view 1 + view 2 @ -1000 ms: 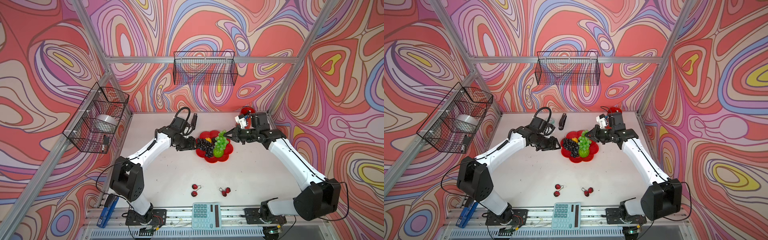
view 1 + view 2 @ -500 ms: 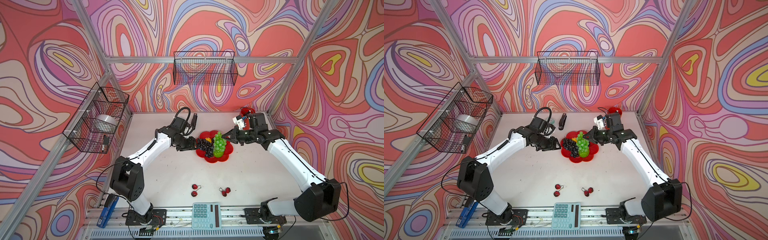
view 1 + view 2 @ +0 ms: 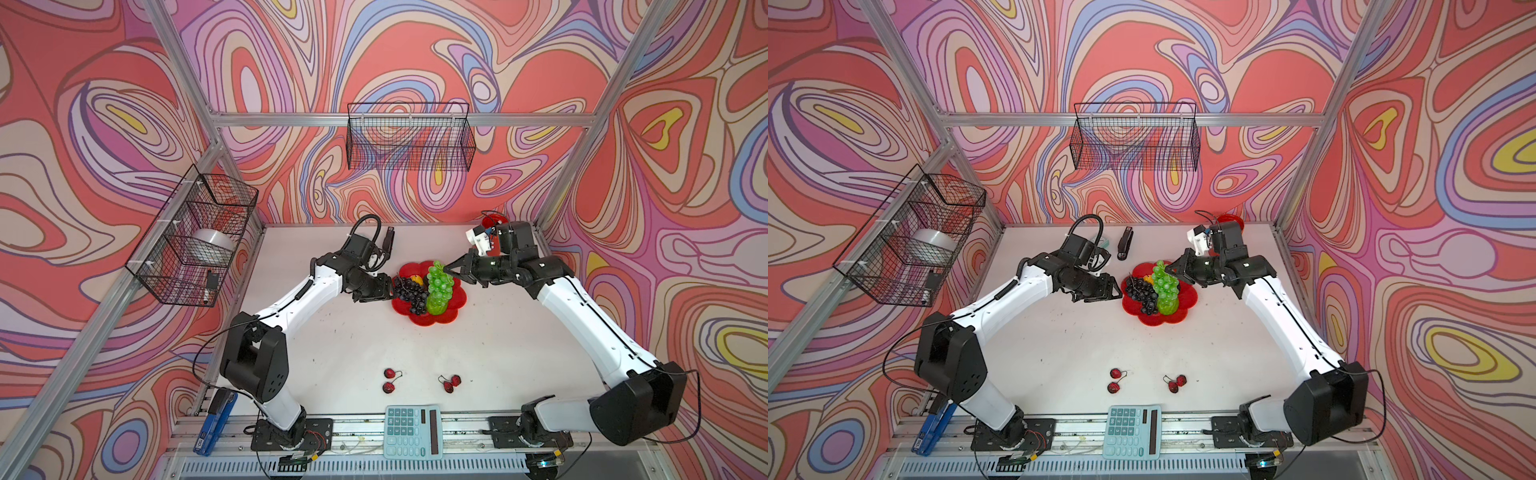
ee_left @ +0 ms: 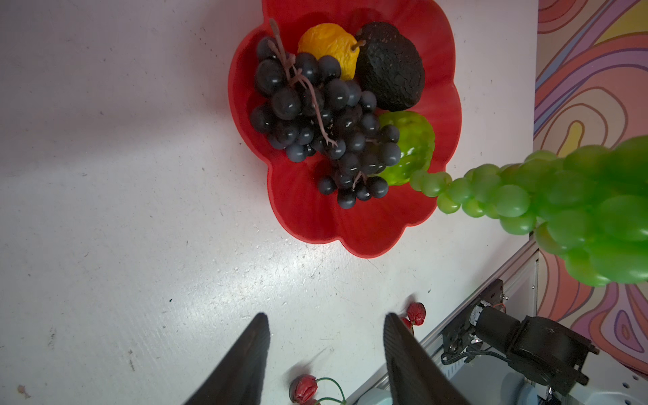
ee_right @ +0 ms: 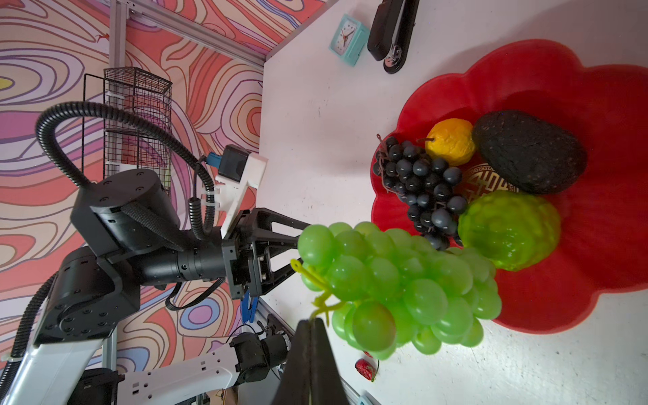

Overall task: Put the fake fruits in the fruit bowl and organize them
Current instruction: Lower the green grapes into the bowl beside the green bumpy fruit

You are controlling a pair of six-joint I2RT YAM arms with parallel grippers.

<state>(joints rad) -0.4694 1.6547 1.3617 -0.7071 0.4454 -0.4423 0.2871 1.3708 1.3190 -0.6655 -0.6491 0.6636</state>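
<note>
The red scalloped fruit bowl (image 3: pixel 453 291) (image 3: pixel 1188 296) holds the dark purple grape bunch (image 4: pixel 315 115), a yellow-orange ball (image 4: pixel 328 44), a dark avocado (image 5: pixel 529 150) and a bumpy lime-green fruit (image 5: pixel 508 228). My right gripper (image 5: pixel 313 321) (image 3: pixel 446 269) is shut on the stem of the green grape bunch (image 5: pixel 403 280) (image 3: pixel 438 282), which hangs just above the bowl. My left gripper (image 4: pixel 326 317) (image 3: pixel 390 289) is open and empty at the bowl's left rim. Two red cherry pairs (image 3: pixel 388 379) (image 3: pixel 451 382) lie on the table near the front.
A teal calculator (image 3: pixel 411 432) sits at the front edge. A black stapler (image 3: pixel 1125 243) and small teal clock (image 5: pixel 349 38) lie behind the bowl. A red pen cup (image 3: pixel 494 220) stands at the back right. Wire baskets (image 3: pixel 409 141) (image 3: pixel 195 237) hang on the walls.
My right gripper has risen a little with the green grape bunch, still over the bowl. The left arm has not moved.
</note>
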